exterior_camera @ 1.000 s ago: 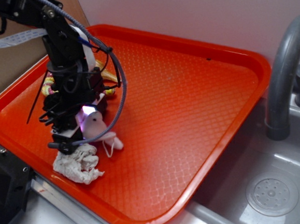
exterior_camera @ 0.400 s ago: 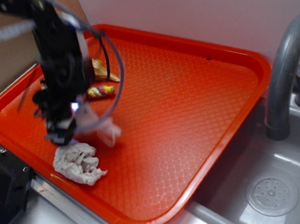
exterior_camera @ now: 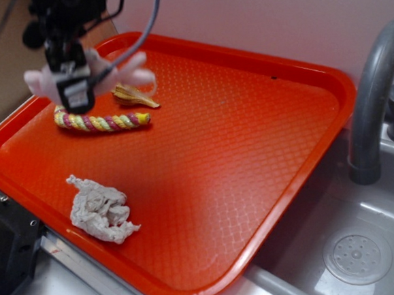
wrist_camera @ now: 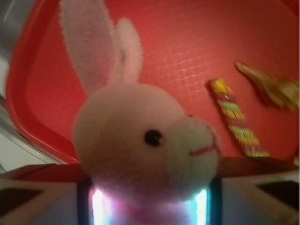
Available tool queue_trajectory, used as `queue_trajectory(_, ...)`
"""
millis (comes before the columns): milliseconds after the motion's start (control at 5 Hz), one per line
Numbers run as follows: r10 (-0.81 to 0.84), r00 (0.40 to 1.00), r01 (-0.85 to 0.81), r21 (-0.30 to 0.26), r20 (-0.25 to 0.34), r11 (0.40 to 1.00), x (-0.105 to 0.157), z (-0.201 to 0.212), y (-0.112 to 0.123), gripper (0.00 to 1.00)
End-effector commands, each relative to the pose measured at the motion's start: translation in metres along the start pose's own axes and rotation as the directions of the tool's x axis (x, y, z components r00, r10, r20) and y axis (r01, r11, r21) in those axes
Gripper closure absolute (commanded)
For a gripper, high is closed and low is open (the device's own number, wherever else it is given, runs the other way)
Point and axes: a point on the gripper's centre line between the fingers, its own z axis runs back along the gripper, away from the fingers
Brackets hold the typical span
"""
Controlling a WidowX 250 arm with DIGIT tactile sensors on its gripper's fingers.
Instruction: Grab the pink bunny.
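Note:
My gripper (exterior_camera: 76,85) hangs high over the tray's back left corner, shut on the pink bunny (exterior_camera: 119,73). Pale pink limbs stick out on both sides of the fingers. In the wrist view the pink bunny (wrist_camera: 145,140) fills the middle: a round head with a black eye, a pink stitched mouth and two upright ears. Its body is squeezed between the two lit pads at the bottom edge, where the gripper (wrist_camera: 147,206) holds it above the red tray (wrist_camera: 187,51).
On the orange tray (exterior_camera: 252,150) lie a multicoloured braided rope (exterior_camera: 103,121), a small yellow-brown scrap (exterior_camera: 133,95) and a crumpled white wad (exterior_camera: 101,210). A grey faucet (exterior_camera: 373,92) and sink basin (exterior_camera: 359,254) stand to the right. A wall runs behind the tray.
The gripper has risen from the tray floor beside the white wad to well above the back left corner, carrying the bunny up with it. The rope is now uncovered.

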Motion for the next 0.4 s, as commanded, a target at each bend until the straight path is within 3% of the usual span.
queue_trajectory(0,0.365,0.922,-0.353,-0.107,0.128,0.93,0.001,0.065,-0.013,1.0)
queue_trajectory(200,0.322,0.937,-0.309,-0.11,0.137,0.945,0.012,0.058,-0.008,1.0)
